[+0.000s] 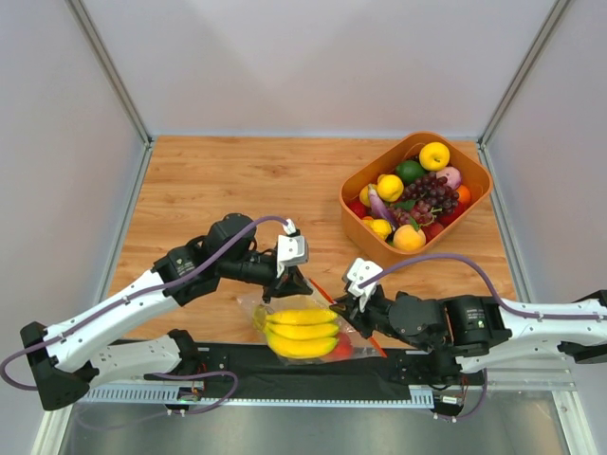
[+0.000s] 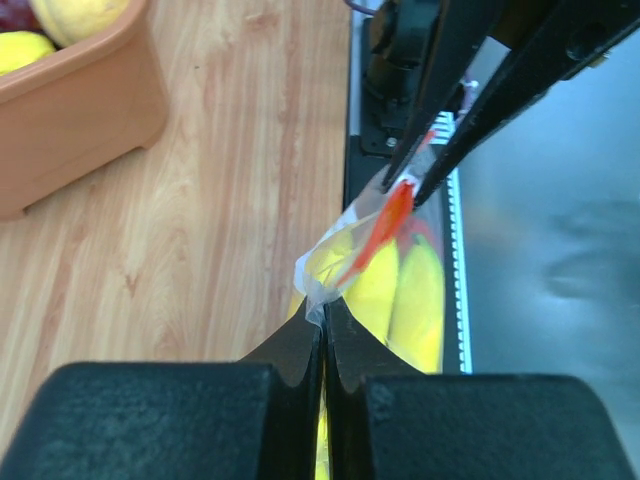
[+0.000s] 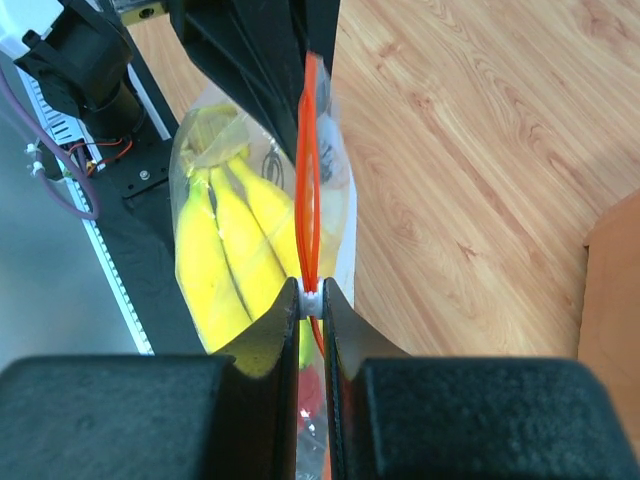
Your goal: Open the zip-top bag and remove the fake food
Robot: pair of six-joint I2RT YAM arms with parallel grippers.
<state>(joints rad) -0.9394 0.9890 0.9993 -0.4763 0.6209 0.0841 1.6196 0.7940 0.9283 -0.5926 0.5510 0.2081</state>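
Shows, at far left, the left gripper (image 1: 296,282) with fingers (image 2: 290,355) pressed together on a crumpled clear corner of the bag (image 1: 258,311), pinching film just beside one end of the zip strip (image 2: 385,225).

Places the bag at the near edge of the table (image 1: 228,180), partly over the black base plate (image 1: 237,365), strung between the two grippers. Looks thin, crinkly and see-through, with the red-orange strip slanting down along its right edge. Inside, shows a yellow banana bunch (image 1: 302,332) filling most of the bag and a red fruit (image 1: 343,349) at the right end, only partly visible. Cannot make out any other fruit in there.

Further right, shows the right gripper (image 1: 340,305) closed down on the strip itself, the small white zip slider caught between its tips. Far right, well apart, has an orange tub (image 1: 353,201) of assorted fruit.

For handling: likely light, floppy film, slick under hard fingertips and prone to slipping or stretching rather than breaking. Likely stiffer along the strip, so best held there, one lip per gripper, and pulled apart. Probably carries most of its weight in the bananas, so expect sag toward the bottom. Reads as two thin orange lines lying close together from the right wrist, so hard to tell whether sealed or just parting.
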